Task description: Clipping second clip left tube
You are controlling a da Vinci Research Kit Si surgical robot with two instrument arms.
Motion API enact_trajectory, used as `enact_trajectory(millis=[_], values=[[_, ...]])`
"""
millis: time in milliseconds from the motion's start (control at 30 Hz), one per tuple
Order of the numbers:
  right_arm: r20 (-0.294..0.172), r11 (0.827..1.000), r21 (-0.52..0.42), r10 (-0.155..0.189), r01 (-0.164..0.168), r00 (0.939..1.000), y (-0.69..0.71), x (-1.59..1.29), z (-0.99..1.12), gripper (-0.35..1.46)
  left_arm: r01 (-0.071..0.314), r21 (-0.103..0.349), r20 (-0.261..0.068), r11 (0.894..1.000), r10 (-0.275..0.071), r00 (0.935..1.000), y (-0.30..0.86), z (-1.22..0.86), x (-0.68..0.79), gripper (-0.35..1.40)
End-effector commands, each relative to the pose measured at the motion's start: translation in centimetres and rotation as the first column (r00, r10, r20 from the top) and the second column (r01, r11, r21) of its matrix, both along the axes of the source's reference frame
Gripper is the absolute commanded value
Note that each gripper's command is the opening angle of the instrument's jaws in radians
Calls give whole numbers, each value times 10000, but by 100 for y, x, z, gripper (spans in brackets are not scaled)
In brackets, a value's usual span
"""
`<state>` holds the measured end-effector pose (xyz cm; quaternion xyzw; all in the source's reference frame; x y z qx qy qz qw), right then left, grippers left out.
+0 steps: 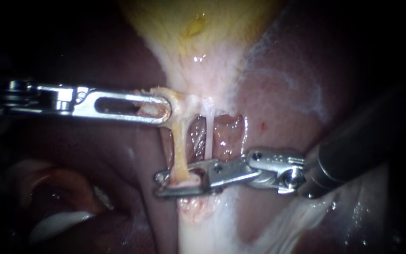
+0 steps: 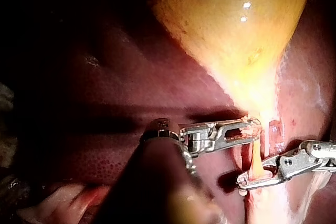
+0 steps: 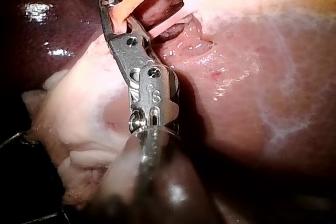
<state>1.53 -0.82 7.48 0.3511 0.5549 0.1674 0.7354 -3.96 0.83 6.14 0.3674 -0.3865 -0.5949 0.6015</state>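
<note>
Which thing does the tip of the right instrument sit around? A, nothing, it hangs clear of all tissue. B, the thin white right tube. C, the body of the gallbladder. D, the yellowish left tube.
D: in the endoscope view the yellowish left tube runs down into the tip of the right instrument, while the thin white right tube meets the instrument farther back.

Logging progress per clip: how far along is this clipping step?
Done: left instrument grips the gallbladder neck, stretching the left tube. In hand: right instrument straddles that tube's lower end. Left: no clip shows on the tube, so placing it and withdrawing likely remain.
</note>
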Motion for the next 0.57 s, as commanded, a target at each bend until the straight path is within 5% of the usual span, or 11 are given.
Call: enact_trajectory(millis=[33, 567], values=[[-11, 10000, 91, -5, 5, 10000, 0, -1, 1, -35, 0, 0, -2, 10000, 0, 10000, 0, 0, 0, -35], [279, 9997, 143, -195, 191, 9994, -1, -6, 1, -35, -3, -2, 1, 10000, 3, 10000, 1, 2, 0, -35]])
